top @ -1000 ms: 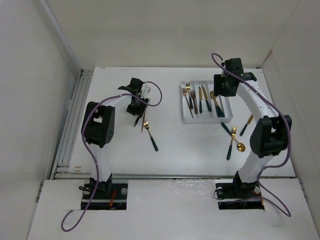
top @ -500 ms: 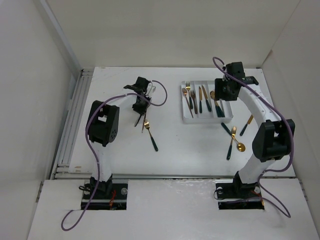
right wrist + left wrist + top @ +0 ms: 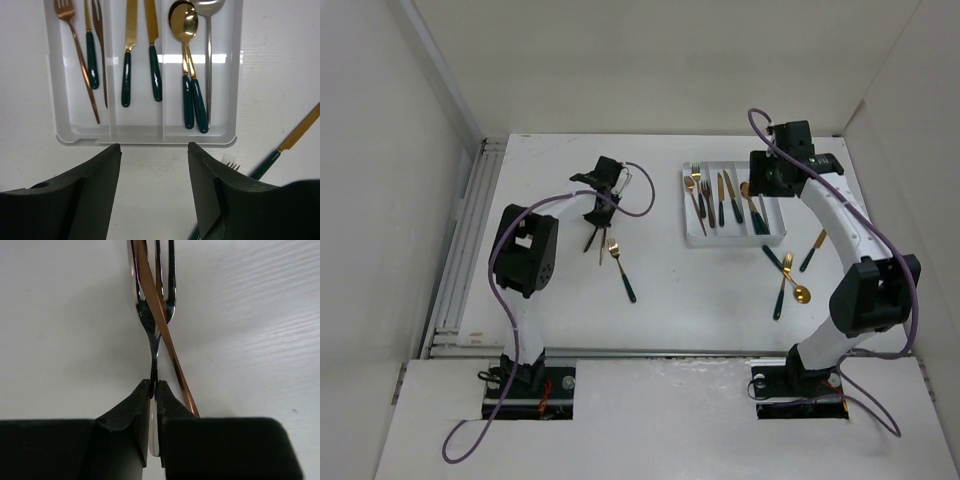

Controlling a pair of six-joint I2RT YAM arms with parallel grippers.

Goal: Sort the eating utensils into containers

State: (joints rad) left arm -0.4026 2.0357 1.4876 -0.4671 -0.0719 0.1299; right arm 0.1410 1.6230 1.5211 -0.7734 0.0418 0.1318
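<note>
My left gripper (image 3: 154, 385) (image 3: 598, 210) is shut on the thin neck of a silvery fork (image 3: 154, 325) that lies on the white table, tines pointing away. A slim copper-gold utensil (image 3: 167, 340) lies slantwise across the fork. My right gripper (image 3: 154, 146) (image 3: 763, 182) hangs open above the white tray (image 3: 145, 139) (image 3: 692, 238), holding nothing. The tray's three containers hold forks (image 3: 91, 60), knives (image 3: 127, 65) and spoons (image 3: 186, 30), one of them a silver spoon (image 3: 209, 50).
A gold fork with a green handle (image 3: 621, 270) lies just near of the left gripper. To the right of the tray lie several loose utensils (image 3: 788, 280), among them a gold knife with a green handle (image 3: 813, 250) (image 3: 295, 137). White walls enclose the table.
The left gripper has moved slightly and shut on the fork. The right arm has drifted a little to the right with its jaws unchanged.
</note>
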